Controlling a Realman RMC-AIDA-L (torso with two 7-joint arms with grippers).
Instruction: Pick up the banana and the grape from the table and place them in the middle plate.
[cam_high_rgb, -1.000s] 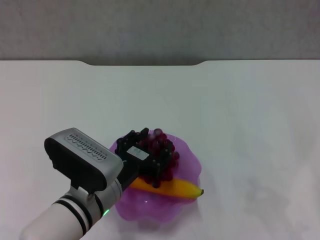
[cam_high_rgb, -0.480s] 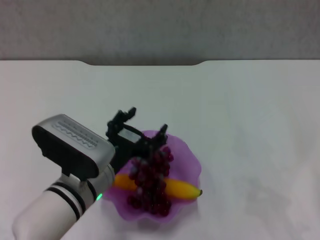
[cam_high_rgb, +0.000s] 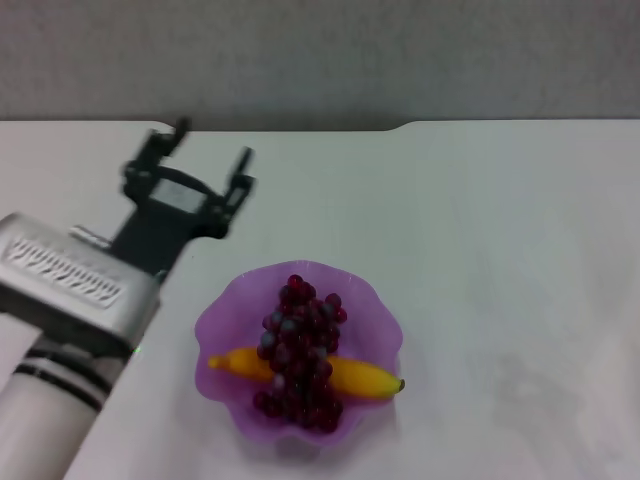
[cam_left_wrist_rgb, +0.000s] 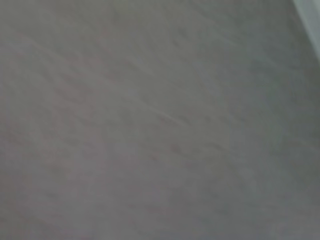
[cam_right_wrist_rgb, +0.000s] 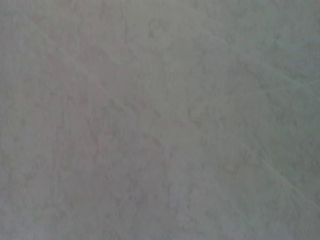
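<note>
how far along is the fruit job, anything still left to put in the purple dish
It looks essentially done. The banana lies in the middle plate, and the grape bunch rests across it, inside the rim. Nothing is in hand: the left claw is open and empty, up over the table near its far edge, away from the plate. No fruit remains on the table. The right claw is out of view.

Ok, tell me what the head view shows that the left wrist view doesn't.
Only the head view shows the purple plate with the banana lying in it and the grapes across the banana, and the left gripper, jaws open and empty, up beyond the plate near the table's far edge. The left wrist view shows a plain grey surface, close up. Neither shows the right gripper.
</note>
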